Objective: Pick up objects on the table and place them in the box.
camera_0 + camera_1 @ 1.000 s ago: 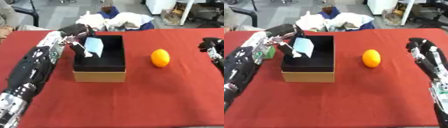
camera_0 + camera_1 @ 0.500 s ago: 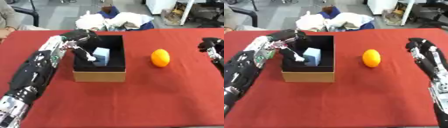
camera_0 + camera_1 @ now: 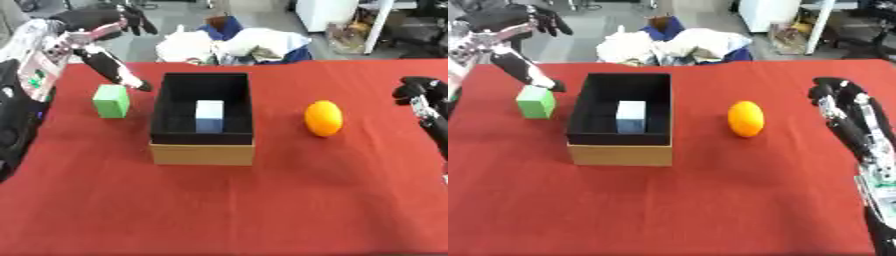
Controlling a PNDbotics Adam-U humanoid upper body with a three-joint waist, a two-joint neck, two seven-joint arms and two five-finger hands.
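Red counter [image 3: 219, 210], office clutter behind it.
We see our left hand [image 3: 105, 27] raised above the counter's far left with its fingers spread, holding nothing; our right hand [image 3: 842, 100] rests with relaxed fingers at the right edge. A pale block [image 3: 209, 116] lies inside the box [image 3: 202, 152], a green cube [image 3: 111, 101] just left of it, an orange [image 3: 323, 118] to its right.

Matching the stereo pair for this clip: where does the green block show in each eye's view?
Left eye view: green block sits left of centre, just left of the box, on the red table.
Right eye view: same block lies nearer the left edge, again beside the box's left wall.
Shared landmark: the orange, right of the box in both.
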